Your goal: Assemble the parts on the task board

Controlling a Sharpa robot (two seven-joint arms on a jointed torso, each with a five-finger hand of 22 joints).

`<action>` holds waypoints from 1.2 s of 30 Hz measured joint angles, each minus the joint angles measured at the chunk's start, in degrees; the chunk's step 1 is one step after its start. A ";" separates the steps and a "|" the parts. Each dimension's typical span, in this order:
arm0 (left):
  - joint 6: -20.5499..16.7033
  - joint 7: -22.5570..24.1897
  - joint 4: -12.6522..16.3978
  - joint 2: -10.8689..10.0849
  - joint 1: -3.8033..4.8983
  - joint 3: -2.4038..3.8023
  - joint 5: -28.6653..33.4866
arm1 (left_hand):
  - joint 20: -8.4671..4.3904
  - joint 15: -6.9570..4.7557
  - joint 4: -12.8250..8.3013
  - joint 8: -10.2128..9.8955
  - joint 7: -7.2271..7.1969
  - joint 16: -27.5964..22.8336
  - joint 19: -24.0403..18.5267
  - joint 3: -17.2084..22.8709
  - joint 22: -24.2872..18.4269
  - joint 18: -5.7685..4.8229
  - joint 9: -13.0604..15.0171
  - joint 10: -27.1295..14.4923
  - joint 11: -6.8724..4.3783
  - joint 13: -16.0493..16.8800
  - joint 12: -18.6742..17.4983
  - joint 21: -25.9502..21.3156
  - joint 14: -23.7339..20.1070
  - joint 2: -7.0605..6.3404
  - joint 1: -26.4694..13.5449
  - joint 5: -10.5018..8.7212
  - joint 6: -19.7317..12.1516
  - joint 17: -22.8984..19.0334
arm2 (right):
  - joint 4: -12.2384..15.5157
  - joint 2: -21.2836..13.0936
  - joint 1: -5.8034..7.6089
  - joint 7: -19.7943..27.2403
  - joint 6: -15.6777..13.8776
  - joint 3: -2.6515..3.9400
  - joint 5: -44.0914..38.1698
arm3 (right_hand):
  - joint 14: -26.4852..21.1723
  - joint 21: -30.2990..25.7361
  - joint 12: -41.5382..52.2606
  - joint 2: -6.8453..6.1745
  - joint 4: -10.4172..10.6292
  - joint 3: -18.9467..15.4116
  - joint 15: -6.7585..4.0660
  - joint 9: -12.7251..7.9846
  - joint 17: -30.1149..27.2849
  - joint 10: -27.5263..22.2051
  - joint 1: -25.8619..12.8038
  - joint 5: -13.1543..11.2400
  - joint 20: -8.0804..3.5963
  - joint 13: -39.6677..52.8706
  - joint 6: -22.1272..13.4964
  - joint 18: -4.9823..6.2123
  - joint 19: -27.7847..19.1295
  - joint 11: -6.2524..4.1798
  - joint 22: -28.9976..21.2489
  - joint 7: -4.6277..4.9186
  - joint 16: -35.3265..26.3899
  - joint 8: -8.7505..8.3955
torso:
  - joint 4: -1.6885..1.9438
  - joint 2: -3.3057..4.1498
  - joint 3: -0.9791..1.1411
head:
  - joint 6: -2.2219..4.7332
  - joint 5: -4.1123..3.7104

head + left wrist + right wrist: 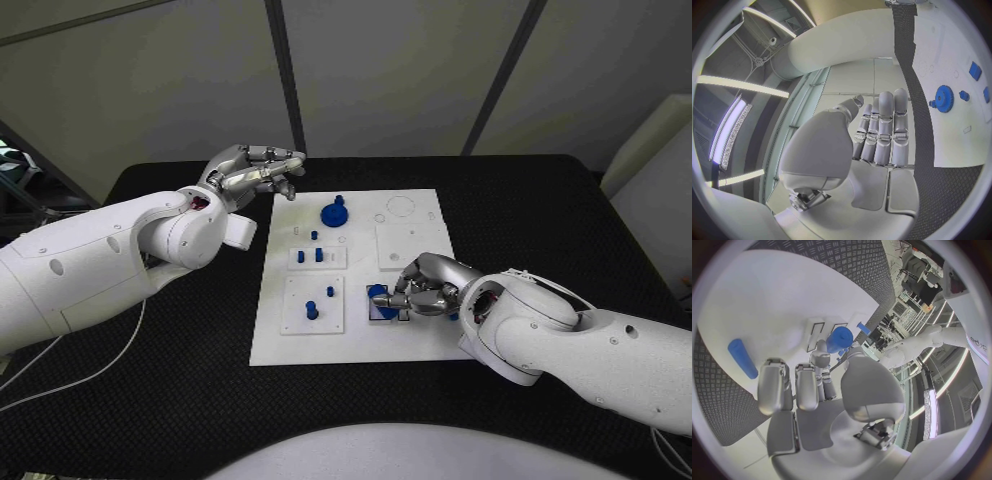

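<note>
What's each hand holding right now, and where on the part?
Left hand: nothing, raised off the task board. Right hand: fingertips close on a blue part near the board's front; exact hold point cannot be told.

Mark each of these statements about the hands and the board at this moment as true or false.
1. The right hand is at a blue part on the task board's near right area. True.
2. The left hand holds the blue gear. False: it holds nothing, beside the board's far left corner.
3. The gear lies on the board's far half. True.
4. The board hangs over the table edge. False: it lies wholly on it.
</note>
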 measured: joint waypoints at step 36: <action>0.11 -0.19 -0.13 0.00 0.00 -0.04 0.03 | 0.00 0.00 0.00 0.00 0.00 0.00 0.00 0.00 0.01 0.00 0.00 0.00 0.00 -0.02 0.00 0.00 0.00 0.00 0.00 0.00 0.00 -0.03 | 1.43 -0.63 -0.01 1.42 2.37 -0.02 -4.14 | -0.17 0.43 5.46 3.72 -3.08 3.87 -0.60 1.80 1.49 4.26 9.52 -0.59 -0.43 6.46 1.82 0.01 0.43 -1.12 1.44 -1.08 0.11 2.00 | 0.00 -0.01 0.00 | -0.20 0.09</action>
